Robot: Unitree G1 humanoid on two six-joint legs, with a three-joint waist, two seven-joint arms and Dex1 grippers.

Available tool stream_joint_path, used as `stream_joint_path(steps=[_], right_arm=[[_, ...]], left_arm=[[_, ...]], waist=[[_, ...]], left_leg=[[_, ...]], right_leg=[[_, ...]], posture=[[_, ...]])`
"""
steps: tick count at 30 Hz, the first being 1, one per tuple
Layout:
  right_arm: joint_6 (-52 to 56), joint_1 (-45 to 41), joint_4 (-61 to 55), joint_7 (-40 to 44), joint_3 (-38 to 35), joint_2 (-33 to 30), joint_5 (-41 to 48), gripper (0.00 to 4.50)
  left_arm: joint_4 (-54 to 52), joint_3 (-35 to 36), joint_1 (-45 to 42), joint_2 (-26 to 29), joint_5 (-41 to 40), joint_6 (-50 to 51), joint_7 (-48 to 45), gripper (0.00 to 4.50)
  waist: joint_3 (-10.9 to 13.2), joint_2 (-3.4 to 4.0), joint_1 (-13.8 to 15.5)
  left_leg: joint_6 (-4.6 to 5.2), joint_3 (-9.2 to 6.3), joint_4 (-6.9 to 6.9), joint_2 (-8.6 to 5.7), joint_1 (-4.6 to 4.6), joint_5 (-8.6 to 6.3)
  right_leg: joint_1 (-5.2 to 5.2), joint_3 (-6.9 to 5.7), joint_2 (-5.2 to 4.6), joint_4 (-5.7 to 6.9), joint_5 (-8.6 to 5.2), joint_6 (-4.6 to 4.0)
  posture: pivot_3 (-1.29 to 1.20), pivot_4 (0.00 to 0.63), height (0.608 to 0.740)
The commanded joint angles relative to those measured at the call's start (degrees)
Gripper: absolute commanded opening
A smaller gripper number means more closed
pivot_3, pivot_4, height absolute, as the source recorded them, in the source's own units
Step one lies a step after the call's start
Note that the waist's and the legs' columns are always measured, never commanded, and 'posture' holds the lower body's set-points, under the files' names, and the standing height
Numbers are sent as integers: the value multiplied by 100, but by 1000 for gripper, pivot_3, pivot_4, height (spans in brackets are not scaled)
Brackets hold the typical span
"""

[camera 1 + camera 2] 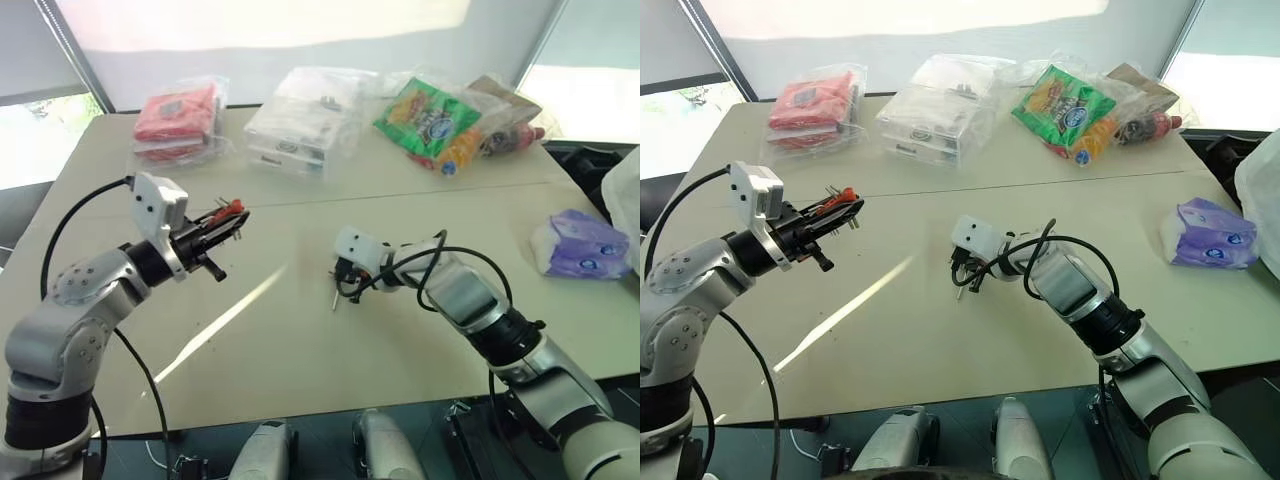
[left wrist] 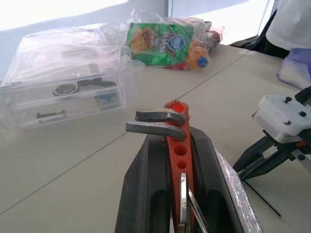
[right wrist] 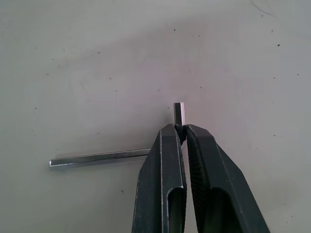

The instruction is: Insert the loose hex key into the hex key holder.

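Note:
My left gripper is raised above the table's left side, shut on the red-orange hex key holder, from which two bent metal keys stick out. My right gripper is down at the table's middle, shut on the short bent end of the loose hex key. The key's long grey shaft lies flat on the table, sticking out sideways from the fingers. In the head view the key shows as a thin rod below the right gripper.
Along the table's far edge lie a red packet in clear plastic, a clear plastic box, a green snack bag and a bottle. A purple tissue pack sits at the right.

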Motion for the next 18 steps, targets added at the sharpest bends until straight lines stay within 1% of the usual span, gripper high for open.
stream_joint_path(steps=[1,3,4,7,10,14,18], right_arm=[[-1629,90,290,-377,-273,150,-270,41],[-2844,19,477,-660,-397,198,-487,41],[-3488,-55,614,-857,-456,216,-633,41],[-5434,-466,1138,-1666,-665,276,-1156,41],[-6938,-935,1621,-2423,-770,220,-1777,41],[-8214,-1350,2031,-3022,-896,206,-2274,41],[-8941,-1581,2266,-3031,-932,261,-2314,41]], left_arm=[[-162,104,-71,-48,0,-151,73,0],[-147,49,-117,-107,-50,-123,79,0],[-139,5,-142,-135,-76,-99,64,0],[-40,-130,-237,-216,-316,99,-99,0],[181,-304,-360,-188,-478,254,-387,0],[643,-487,-705,-111,-501,332,-754,0],[1087,-627,-1066,-50,-352,287,-1111,0]], waist=[[0,0,-6],[3,4,-12],[3,4,-12],[4,3,-22],[4,3,-33],[4,2,-34],[5,3,-40]], left_leg=[[0,0,0,1,0,0],[-3,2,-1,1,-3,2],[-21,7,-2,1,-8,12],[-27,14,-7,1,-15,15],[-28,17,-10,1,-16,15],[-28,16,-12,3,-14,16],[-28,16,-10,2,-15,16]], right_leg=[[-1,0,0,0,0,0],[-8,1,2,3,0,0],[-17,3,3,5,0,0],[-30,5,2,7,0,1],[-35,6,3,10,0,1],[-34,6,8,9,0,0],[-32,6,8,9,0,0]], posture=[[0,150,740],[0,150,740],[0,150,740],[0,150,740],[0,150,740],[0,150,740],[0,150,740]])
